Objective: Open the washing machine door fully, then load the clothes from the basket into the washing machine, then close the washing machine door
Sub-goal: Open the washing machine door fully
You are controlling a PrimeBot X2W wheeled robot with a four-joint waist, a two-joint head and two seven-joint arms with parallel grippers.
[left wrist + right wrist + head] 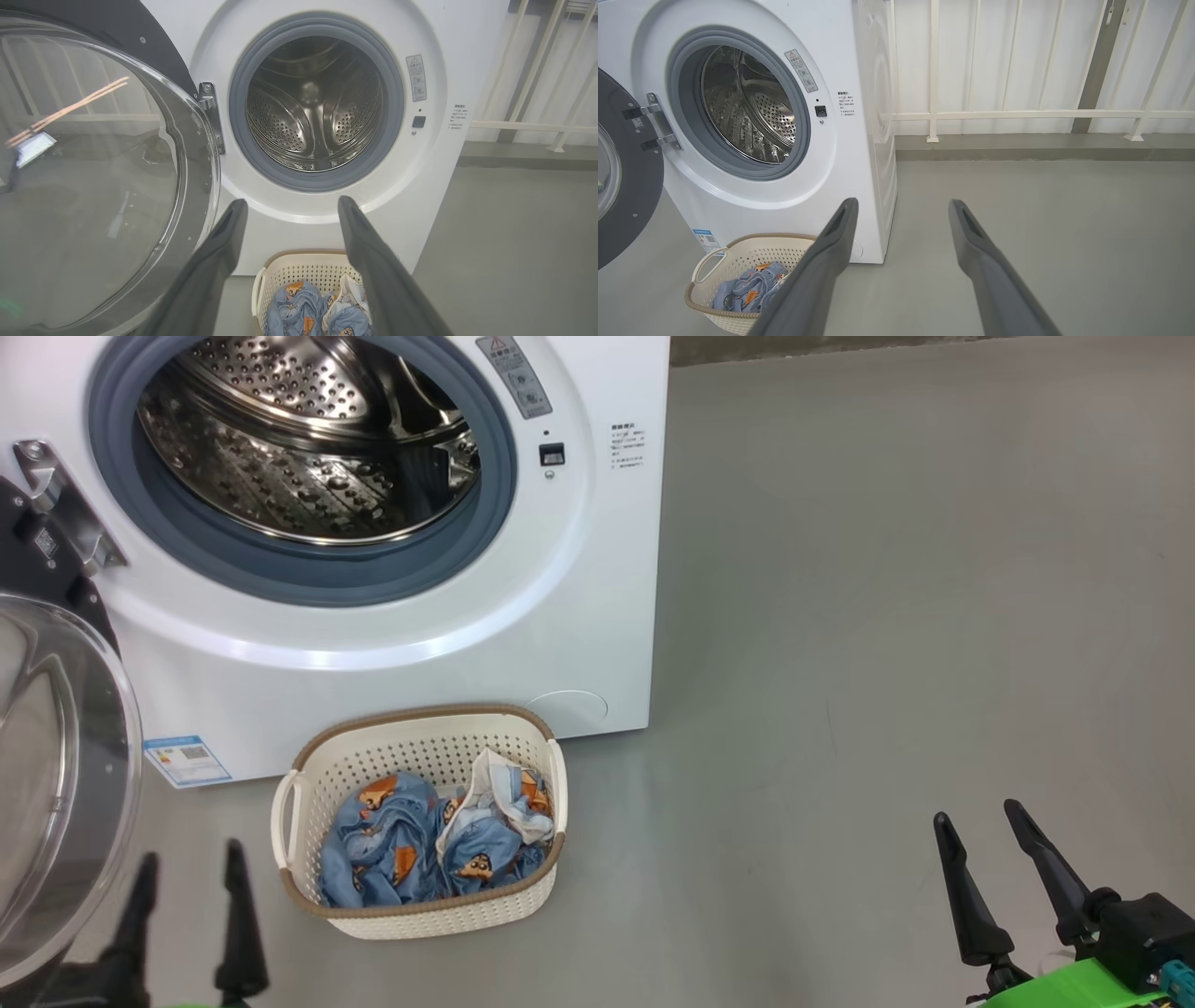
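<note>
Both my left gripper (189,859) and right gripper (977,817) are open and empty. The clothes (411,845) lie in the basket (439,919) at three o'clock from the left one, which is much nearer. I would use that arm.

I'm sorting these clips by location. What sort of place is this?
Probably a laundry corner in a bare utility space or on a balcony; I can't tell which. A front-loading washer stands on a plain grey floor, with a basket of clothes in front of it and a white railing behind.
</note>
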